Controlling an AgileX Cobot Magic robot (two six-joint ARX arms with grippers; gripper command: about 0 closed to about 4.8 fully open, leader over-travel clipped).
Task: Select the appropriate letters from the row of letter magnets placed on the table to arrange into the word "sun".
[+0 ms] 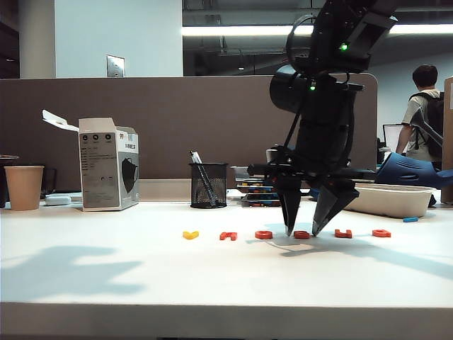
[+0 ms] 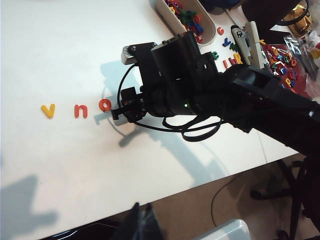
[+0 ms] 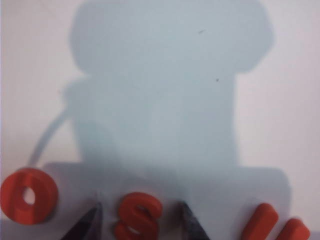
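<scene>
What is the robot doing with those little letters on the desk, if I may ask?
The right end effector is down on the white table, its fingers either side of the orange-red letter s in the row of magnets, not visibly gripping it yet. The n and u lie in the row. The left end effector is barely in view, but it is holding nothing; whether it is fully shut, and how high it is, is unclear.

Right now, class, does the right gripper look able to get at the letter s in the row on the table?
Probably yes. The right gripper stands low over the table, its open fingers either side of the letter s, with nothing else between them. The neighbouring o and u lie outside the fingers.
</scene>
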